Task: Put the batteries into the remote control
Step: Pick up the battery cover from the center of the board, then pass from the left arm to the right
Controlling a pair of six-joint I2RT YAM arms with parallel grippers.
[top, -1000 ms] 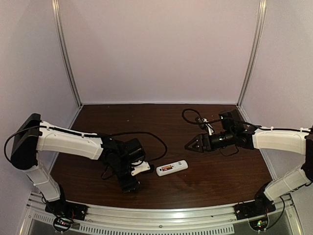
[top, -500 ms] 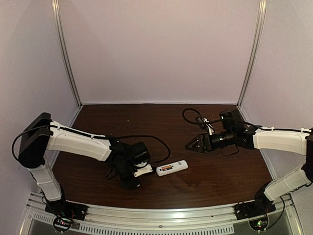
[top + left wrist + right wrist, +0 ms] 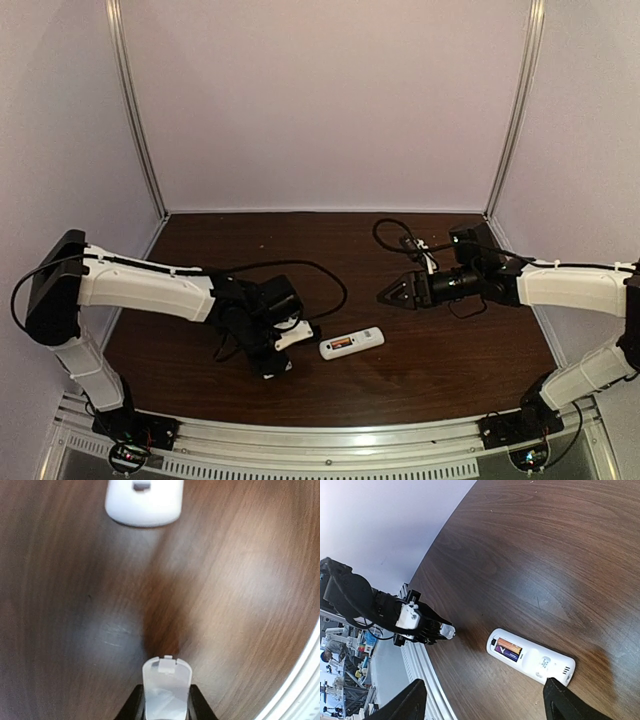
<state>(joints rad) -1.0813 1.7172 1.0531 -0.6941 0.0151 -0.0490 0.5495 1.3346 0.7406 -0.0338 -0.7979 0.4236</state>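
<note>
The remote control [image 3: 352, 343] lies back-up on the tabletop [image 3: 440, 370], with the batteries [image 3: 507, 648] seated in its open bay. Just left of the remote and not touching it, the left end effector [image 3: 166, 709] pinches a small white cover piece [image 3: 166, 682] that points toward the remote. Beyond the remote and to its right, the right end effector [image 3: 393, 293] hangs above the wood with its fingers spread wide

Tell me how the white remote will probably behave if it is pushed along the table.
The remote control lies flat, so it would likely slide on the smooth table, not roll or tip. Its bay is uncovered, so the batteries might shake loose.
</note>
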